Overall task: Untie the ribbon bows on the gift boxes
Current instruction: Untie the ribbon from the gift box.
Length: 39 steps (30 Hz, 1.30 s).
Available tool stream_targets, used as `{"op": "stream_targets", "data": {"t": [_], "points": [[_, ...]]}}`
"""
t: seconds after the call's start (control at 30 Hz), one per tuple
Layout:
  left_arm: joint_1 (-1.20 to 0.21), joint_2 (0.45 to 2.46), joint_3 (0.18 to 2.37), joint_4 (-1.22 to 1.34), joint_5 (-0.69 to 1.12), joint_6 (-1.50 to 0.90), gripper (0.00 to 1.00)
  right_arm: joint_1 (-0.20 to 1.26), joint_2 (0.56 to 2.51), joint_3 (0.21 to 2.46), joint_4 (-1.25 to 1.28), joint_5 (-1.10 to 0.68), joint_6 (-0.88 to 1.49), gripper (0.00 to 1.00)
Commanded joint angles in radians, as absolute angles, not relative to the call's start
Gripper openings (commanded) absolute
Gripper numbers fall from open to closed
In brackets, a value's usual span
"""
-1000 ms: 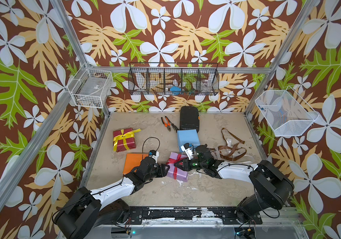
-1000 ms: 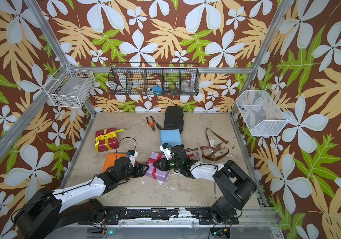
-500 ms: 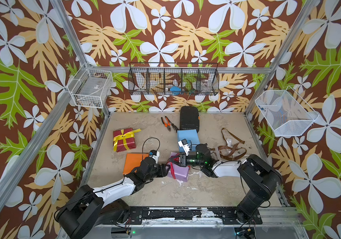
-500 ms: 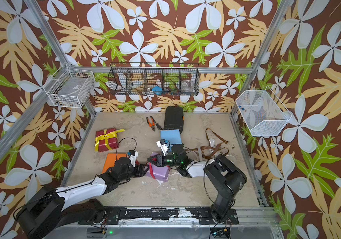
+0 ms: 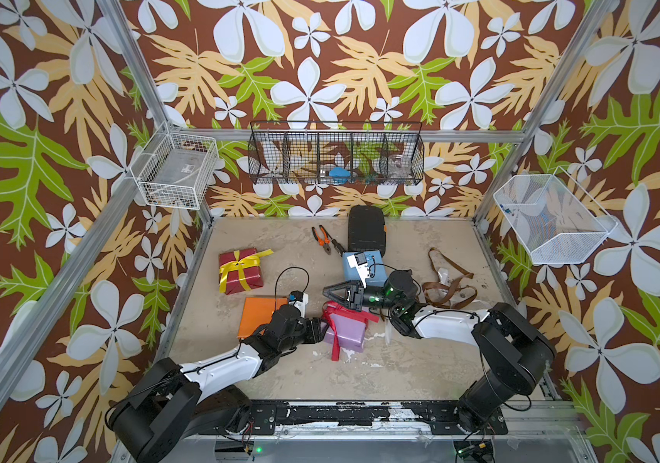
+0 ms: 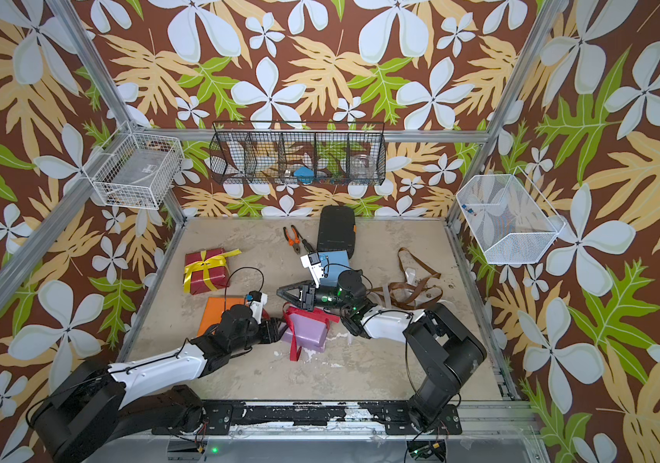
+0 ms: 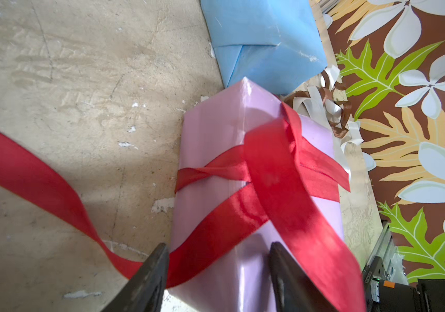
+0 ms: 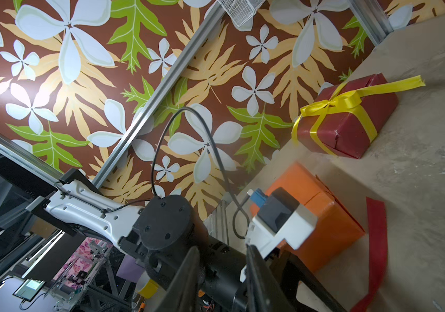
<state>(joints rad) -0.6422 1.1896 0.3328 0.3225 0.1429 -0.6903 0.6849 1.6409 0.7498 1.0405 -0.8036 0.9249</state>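
Lilac box: smooth, glossy wrapping paper. Red ribbon: satin cloth with a soft sheen. Light blue box: smooth paper, lightly scuffed. Dark red box: creased paper. Yellow ribbon: shiny. Orange box: matt paper. Table: rough, matt, pitted.

Left arm: stretched low, forward.
Left gripper: jaws apart astride lilac box, grip unclear.
Right arm: folded, forearm level.
Right gripper: narrowly parted, empty.

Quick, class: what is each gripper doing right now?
Left gripper: jaws round the lilac box; whether it grips cannot be told.
Right gripper: slightly open, empty.
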Motion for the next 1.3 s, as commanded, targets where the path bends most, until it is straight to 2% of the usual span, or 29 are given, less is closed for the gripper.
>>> {"op": "stream_targets", "data": {"t": [0.0, 0.2, 0.27, 0.4, 0.53, 0.73, 0.8, 0.87, 1.0, 1.07, 1.17, 1.27], "points": [[-0.643, 1.181, 0.34, 0.21, 0.149, -0.681, 0.64, 0.686, 1.601, 0.731, 0.856, -0.739, 0.808, 0.32], [-0.643, 1.109, 0.378, 0.161, 0.136, -0.678, 0.74, 0.686, 1.511, 0.704, 0.438, -0.507, 0.582, 0.32], [-0.643, 1.082, 0.383, 0.143, 0.108, -0.683, 0.77, 0.688, 1.517, 0.709, 0.407, -0.521, 0.562, 0.36], [-0.643, 1.054, 0.387, 0.109, 0.066, -0.673, 0.81, 0.704, 1.57, 0.719, 0.449, -0.619, 0.564, 0.52], [-0.641, 1.044, 0.409, 0.034, 0.018, -0.659, 0.82, 0.722, 1.633, 0.747, 0.467, -0.634, 0.566, 0.53], [-0.614, 0.98, 0.423, -0.029, -0.022, -0.655, 0.84, 0.724, 1.692, 0.791, 0.477, -0.658, 0.57, 0.48], [-0.59, 0.954, 0.42, -0.035, -0.021, -0.652, 0.84, 0.724, 1.708, 0.787, 0.543, -0.715, 0.609, 0.37], [-0.561, 0.936, 0.414, -0.039, -0.017, -0.649, 0.85, 0.724, 1.713, 0.784, 0.621, -0.772, 0.664, 0.3], [-0.467, 0.913, 0.405, -0.038, 0.031, -0.646, 0.86, 0.724, 1.676, 0.773, 0.769, -0.836, 0.771, 0.06], [-0.42, 0.909, 0.403, -0.033, 0.061, -0.65, 0.85, 0.725, 1.637, 0.779, 0.748, -0.833, 0.769, 0.05], [-0.382, 0.907, 0.41, -0.029, 0.085, -0.65, 0.85, 0.736, 1.546, 0.785, 0.679, -0.809, 0.735, 0.19], [-0.37, 0.907, 0.416, -0.022, 0.092, -0.646, 0.85, 0.758, 1.471, 0.819, 0.56, -0.763, 0.662, 0.17]]}}
